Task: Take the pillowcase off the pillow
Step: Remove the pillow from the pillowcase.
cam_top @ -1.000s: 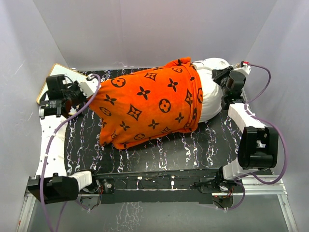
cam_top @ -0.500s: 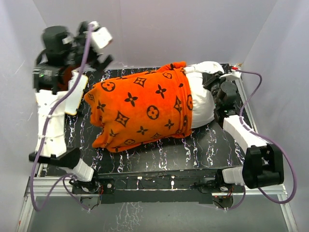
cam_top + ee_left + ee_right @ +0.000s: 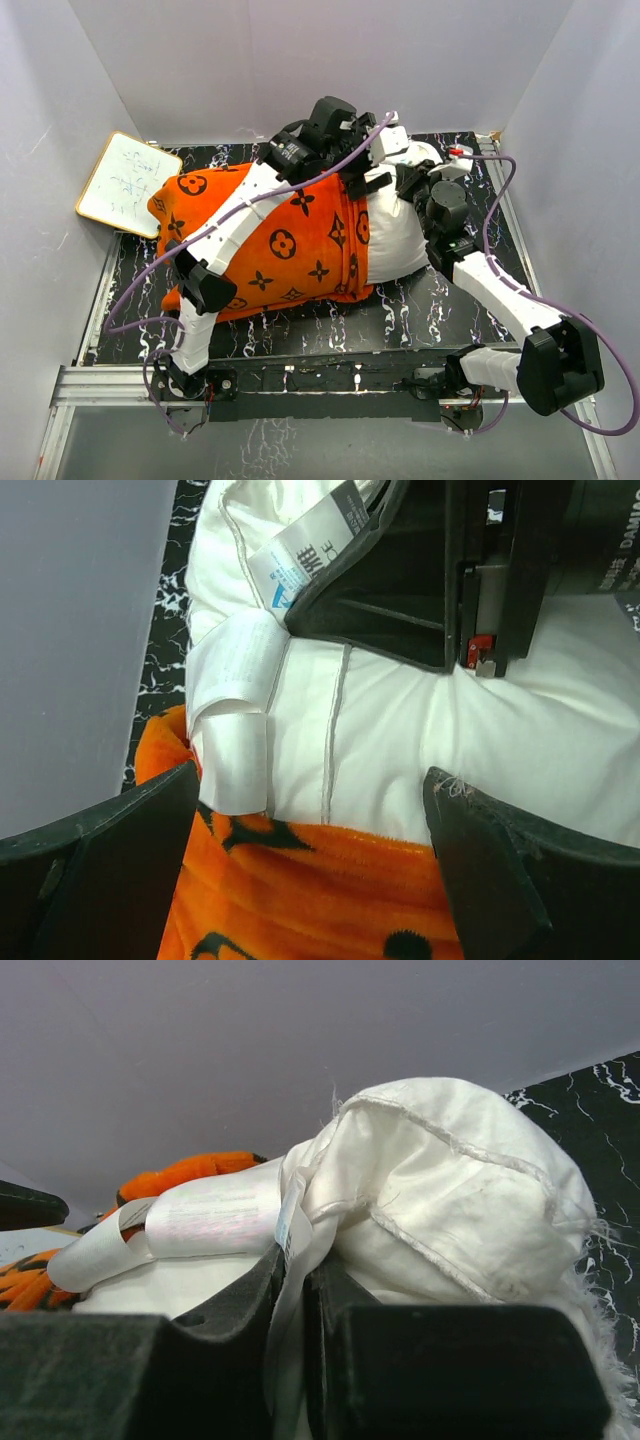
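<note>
Black marbled counter (image 3: 420, 310) inside plain grey walls (image 3: 300, 60). A whiteboard (image 3: 125, 180) lies at the back-left corner. Your pillowcase (image 3: 280, 240) lies across the middle of the counter and covers the left part of the pillow (image 3: 395, 235), whose white right end sticks out bare. Left gripper (image 3: 308, 780) is spread wide, hovering right above the pillowcase hem where orange meets white, with a folded label (image 3: 235, 730) just beside one finger. Right gripper (image 3: 290, 1270) is clamped narrow on the pillow's bare end, by the label and apart from the pillowcase.
</note>
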Robot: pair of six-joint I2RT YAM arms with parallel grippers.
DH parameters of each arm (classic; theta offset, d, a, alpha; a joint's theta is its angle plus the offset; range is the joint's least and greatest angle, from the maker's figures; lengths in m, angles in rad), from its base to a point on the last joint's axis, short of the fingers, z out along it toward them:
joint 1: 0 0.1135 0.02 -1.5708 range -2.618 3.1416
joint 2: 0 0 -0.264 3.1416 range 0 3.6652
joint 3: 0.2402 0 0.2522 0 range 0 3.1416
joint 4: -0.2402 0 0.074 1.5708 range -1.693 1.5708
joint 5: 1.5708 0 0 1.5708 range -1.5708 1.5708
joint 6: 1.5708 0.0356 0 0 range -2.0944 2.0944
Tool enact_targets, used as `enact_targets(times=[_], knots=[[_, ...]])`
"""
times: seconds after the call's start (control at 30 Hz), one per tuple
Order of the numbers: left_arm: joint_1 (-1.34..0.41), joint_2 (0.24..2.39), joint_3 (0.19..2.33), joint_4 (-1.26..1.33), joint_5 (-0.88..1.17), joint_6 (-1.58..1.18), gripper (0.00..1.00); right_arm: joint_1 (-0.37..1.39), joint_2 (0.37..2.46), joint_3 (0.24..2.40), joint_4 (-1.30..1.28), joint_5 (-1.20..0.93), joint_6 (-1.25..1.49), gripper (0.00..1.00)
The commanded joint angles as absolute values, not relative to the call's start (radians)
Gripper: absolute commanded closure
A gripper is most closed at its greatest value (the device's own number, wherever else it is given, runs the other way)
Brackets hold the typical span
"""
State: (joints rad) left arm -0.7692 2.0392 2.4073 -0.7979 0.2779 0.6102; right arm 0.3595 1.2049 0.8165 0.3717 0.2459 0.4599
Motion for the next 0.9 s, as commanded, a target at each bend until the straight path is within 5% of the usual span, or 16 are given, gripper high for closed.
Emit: enact_targets(times=[0.0, 0.33, 0.87], knots=[[-0.783, 1.995, 2.399, -0.726, 0.18, 0.533, 0.1, 0.385, 1.189, 0.776, 0.341, 0.266, 0.436, 0.92], [-0.76, 1.87, 2.174, -0.794, -0.139, 0.593, 0.24, 0.383, 1.296, 0.685, 0.333, 0.319, 0.474, 0.92], [-0.394, 1.487, 1.559, -0.838, -0.124, 0.75, 0.34, 0.382, 1.325, 0.561, 0.379, 0.334, 0.528, 0.92]])
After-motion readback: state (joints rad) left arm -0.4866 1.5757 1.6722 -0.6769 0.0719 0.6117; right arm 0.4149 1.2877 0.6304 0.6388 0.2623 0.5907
